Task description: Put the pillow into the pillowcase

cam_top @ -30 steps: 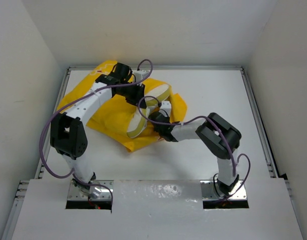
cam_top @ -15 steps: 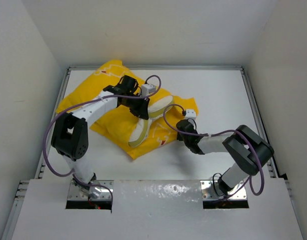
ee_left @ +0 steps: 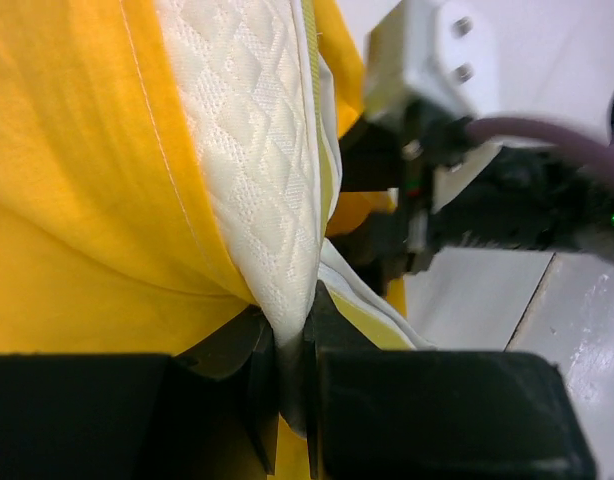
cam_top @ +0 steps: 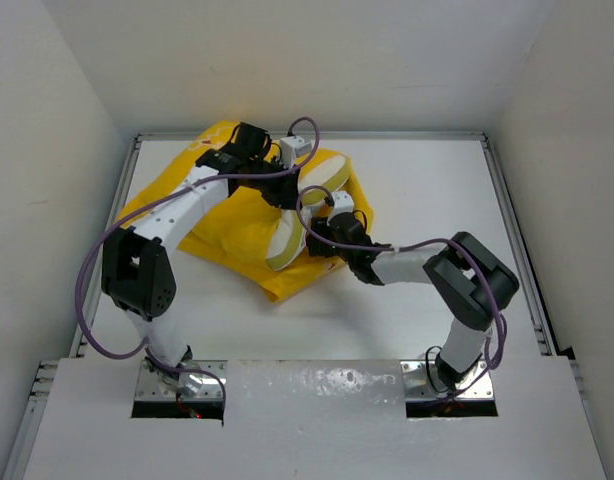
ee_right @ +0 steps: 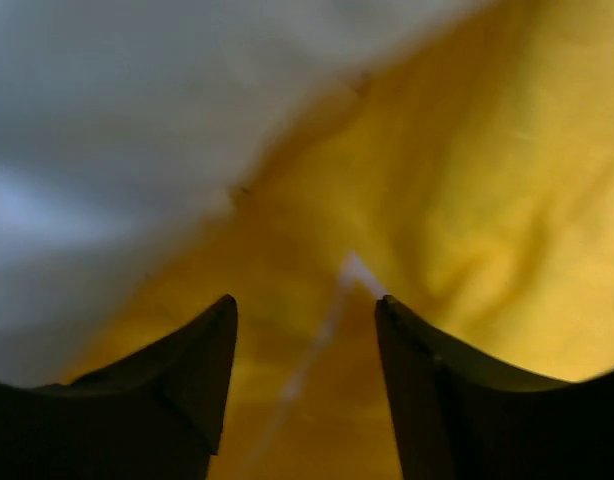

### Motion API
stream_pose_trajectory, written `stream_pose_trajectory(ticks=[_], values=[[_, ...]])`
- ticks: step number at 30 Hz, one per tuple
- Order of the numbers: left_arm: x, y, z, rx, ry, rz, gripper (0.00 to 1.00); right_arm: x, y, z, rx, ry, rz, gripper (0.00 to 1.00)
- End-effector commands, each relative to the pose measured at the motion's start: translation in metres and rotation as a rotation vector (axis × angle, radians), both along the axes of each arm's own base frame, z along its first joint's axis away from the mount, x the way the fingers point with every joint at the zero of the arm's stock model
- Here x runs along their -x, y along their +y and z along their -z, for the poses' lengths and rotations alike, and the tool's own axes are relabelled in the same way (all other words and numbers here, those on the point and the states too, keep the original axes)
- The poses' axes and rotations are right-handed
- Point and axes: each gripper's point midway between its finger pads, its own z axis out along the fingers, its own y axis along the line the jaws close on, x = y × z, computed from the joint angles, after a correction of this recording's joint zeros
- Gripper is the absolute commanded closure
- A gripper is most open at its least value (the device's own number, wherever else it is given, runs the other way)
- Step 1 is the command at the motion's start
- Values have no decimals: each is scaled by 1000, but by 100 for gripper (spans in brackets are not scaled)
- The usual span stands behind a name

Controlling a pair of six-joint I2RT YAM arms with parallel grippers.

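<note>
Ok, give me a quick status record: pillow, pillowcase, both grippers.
pillow: partly inside the pillowcase, quilted edge sticking out
pillowcase: bunched around the pillow, far left of the table
left gripper: shut on the pillow's quilted edge
right gripper: open, facing yellow fabric beside the pillow
task: not finished

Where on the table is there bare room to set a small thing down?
Bare table lies back right, between the pillowcase, the right arm and the side rail, and in the near strip between the arm bases. Crowded: the middle, where the pillow, left gripper and right gripper meet.
</note>
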Motion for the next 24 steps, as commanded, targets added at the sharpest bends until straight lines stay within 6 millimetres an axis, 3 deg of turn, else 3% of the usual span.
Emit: stream_pose_trajectory(ticks=[1, 6, 9, 10, 12, 15, 17, 18, 19, 23, 24], values=[[3, -11, -33, 89, -62, 75, 100, -16, 30, -11, -47, -11, -19, 40], [6, -11, -29, 96, -39, 73, 100, -31, 35, 33, 56, 35, 38, 33], [10, -16, -33, 130, -22, 85, 100, -45, 17, 66, 177, 96, 180, 34], [12, -17, -36, 141, -15, 88, 100, -46, 11, 75, 209, 117, 215, 37], [14, -17, -43, 174, -1, 92, 100, -36, -8, 100, 280, 199, 312, 64], [17, -17, -50, 206, 26, 93, 100, -35, -11, 91, 264, 200, 335, 99], [18, -16, -48, 203, 33, 90, 100, -27, -19, 91, 282, 226, 340, 100], [17, -12, -46, 191, 29, 82, 100, -24, -24, 81, 282, 222, 347, 100], [16, -10, -44, 180, 24, 74, 100, -8, -43, 90, 312, 239, 359, 100], [-2, 9, -19, 45, -29, -16, 100, 18, -84, 75, 184, 235, 417, 100], [-3, 15, -6, -1, -38, -29, 100, 26, -104, 71, 144, 233, 456, 100]])
